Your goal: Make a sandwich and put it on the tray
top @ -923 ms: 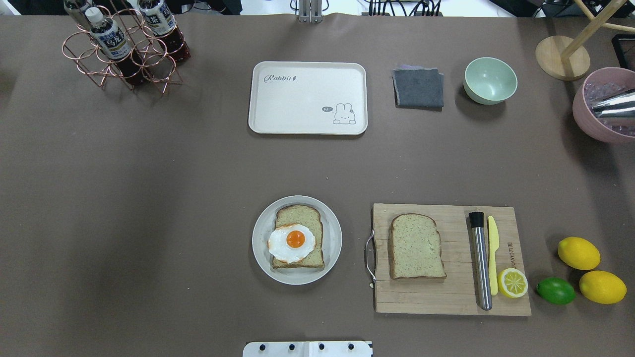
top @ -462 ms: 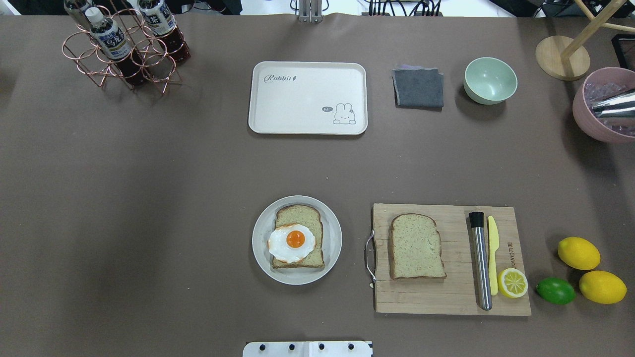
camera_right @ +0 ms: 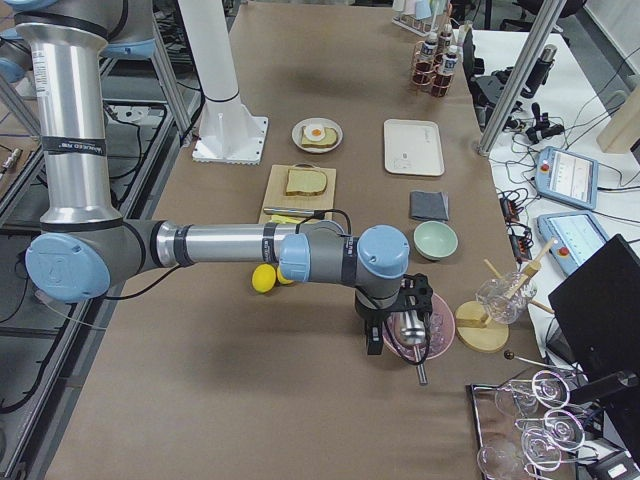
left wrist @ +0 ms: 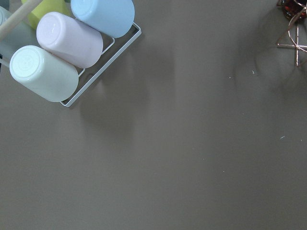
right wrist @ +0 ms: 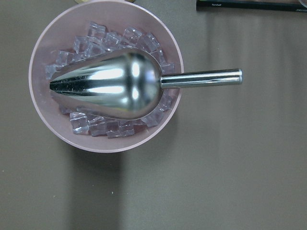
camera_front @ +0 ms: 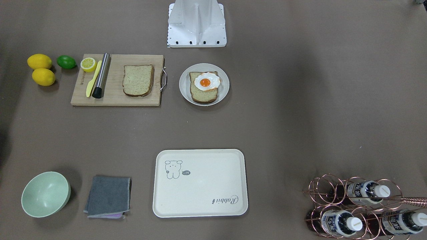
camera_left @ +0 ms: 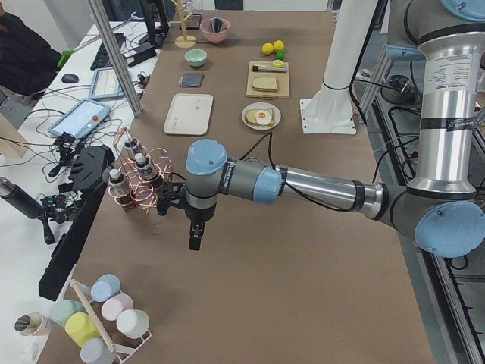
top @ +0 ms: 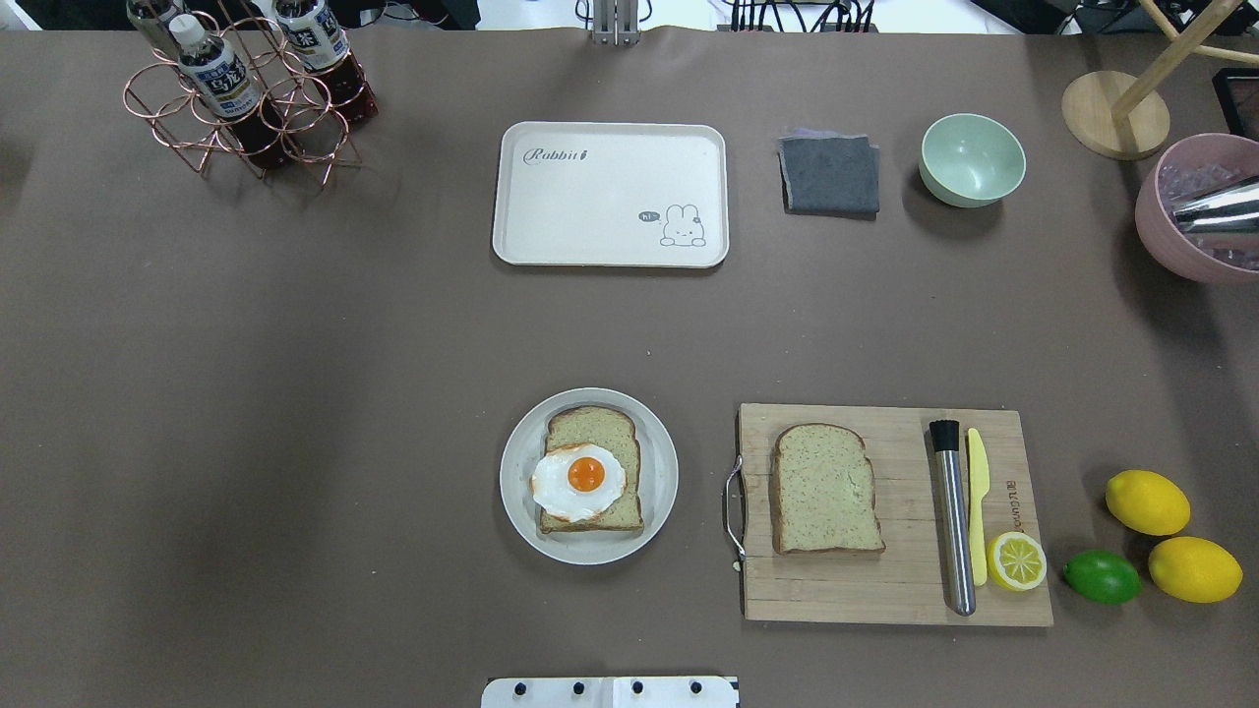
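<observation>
Barely started: egg (top: 578, 481) on plated slice (top: 595, 429), second slice (top: 824, 489) on board (top: 885, 590), tray (top: 590, 216) unloaded. Left gripper (camera_left: 195, 241), right gripper (camera_right: 373, 345) parked away; open/closed unclear.

The egg (top: 578, 480) lies on bread (top: 595, 428) on the plate (top: 661, 472); board (top: 885, 590) right, tray (top: 610, 197) beyond.
</observation>
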